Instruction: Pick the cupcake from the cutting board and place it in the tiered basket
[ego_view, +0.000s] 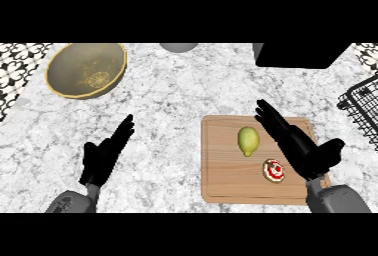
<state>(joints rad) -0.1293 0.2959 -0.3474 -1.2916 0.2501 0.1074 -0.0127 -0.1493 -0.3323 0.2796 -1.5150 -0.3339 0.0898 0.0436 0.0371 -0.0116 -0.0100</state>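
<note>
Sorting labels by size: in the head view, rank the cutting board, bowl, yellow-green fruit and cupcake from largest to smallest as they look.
1. cutting board
2. bowl
3. yellow-green fruit
4. cupcake
The last two look close; the fruit is only slightly longer.

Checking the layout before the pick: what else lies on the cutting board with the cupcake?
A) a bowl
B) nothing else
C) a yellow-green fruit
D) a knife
C: a yellow-green fruit lies on the cutting board close to the cupcake, while the bowl sits off the board on the counter.
</note>
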